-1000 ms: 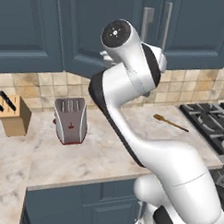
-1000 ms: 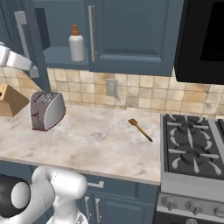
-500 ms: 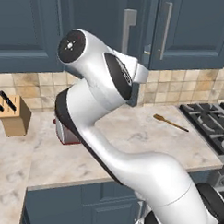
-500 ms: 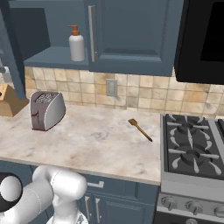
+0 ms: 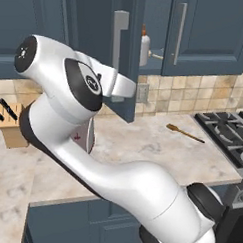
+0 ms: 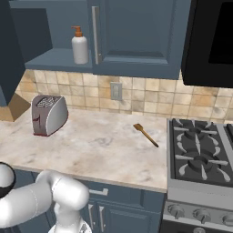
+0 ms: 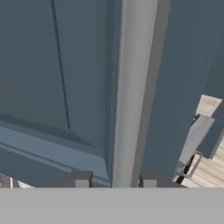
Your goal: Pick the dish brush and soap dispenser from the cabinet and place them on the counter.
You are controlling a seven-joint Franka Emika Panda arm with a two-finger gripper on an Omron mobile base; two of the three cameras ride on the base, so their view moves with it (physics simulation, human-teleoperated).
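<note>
Gripper point(image 7: 115, 180) stands released, its two finger tips apart on either side of the silver bar handle point(image 7: 131, 92) of the swung-out left door of the cabinet point(image 5: 121, 53), not pressing it. Soap dispenser point(image 6: 80, 44) stands upright on the exposed cabinet shelf; counter point(image 6: 100, 145) below carries a toaster point(image 6: 48, 114) and an orange-brown utensil point(image 6: 145, 134); dish brush not identifiable.

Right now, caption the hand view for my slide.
Jaws straddle the silver handle of the opened cabinet door, tips apart on either side.
</note>
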